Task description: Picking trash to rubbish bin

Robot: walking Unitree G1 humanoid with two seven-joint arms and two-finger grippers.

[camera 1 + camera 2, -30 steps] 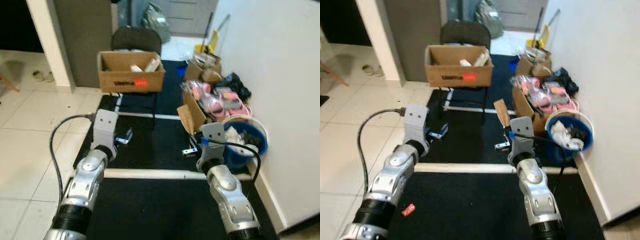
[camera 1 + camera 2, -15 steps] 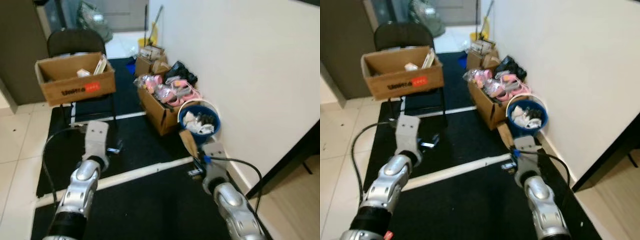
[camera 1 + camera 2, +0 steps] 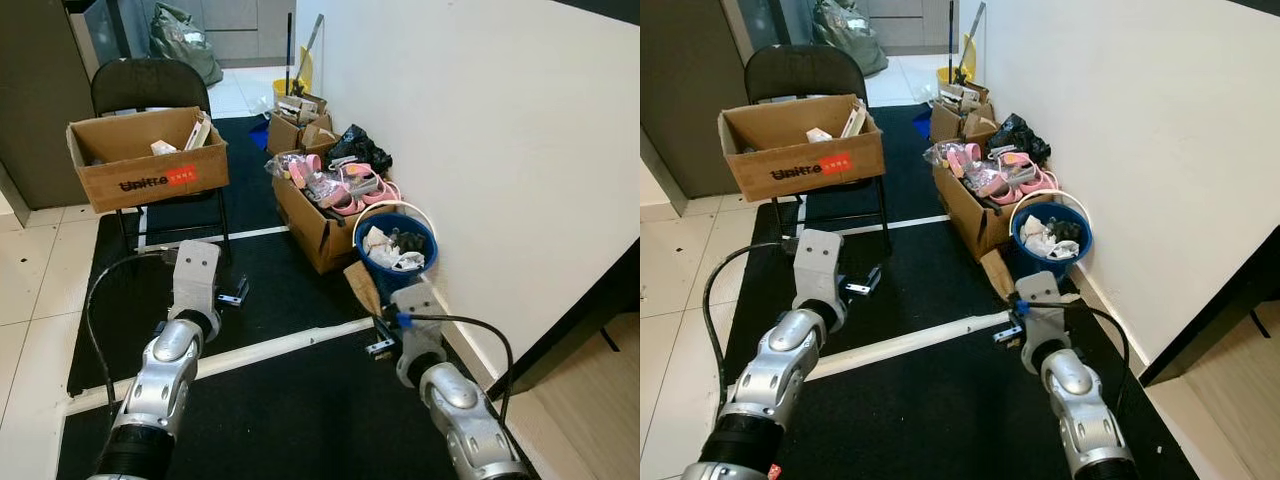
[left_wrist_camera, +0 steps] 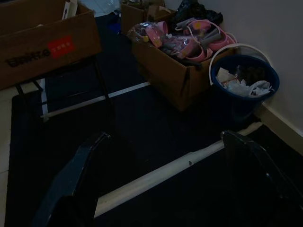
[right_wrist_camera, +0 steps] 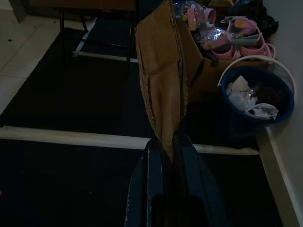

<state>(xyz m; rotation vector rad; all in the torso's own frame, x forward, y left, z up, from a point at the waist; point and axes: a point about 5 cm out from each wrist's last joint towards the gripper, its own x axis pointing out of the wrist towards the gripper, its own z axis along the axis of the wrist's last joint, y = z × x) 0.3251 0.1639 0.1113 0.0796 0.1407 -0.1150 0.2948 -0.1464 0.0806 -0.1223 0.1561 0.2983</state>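
From my head cameras, my right gripper [image 3: 1012,322] pinches a flat cardboard scrap [image 3: 995,274], which stands up and leans toward my left. The blue bucket [image 3: 1080,243] of crumpled trash sits against the wall, ahead and to the right of that hand, far nearer it than my left gripper [image 3: 862,280].

My left wrist camera shows those fingers [image 4: 71,179] spread wide, holding nothing, with the bucket well off.

My right wrist camera shows the scrap's long axis running straight out from my closed fingers [image 5: 182,146], the bucket's rim beyond, off to one side.
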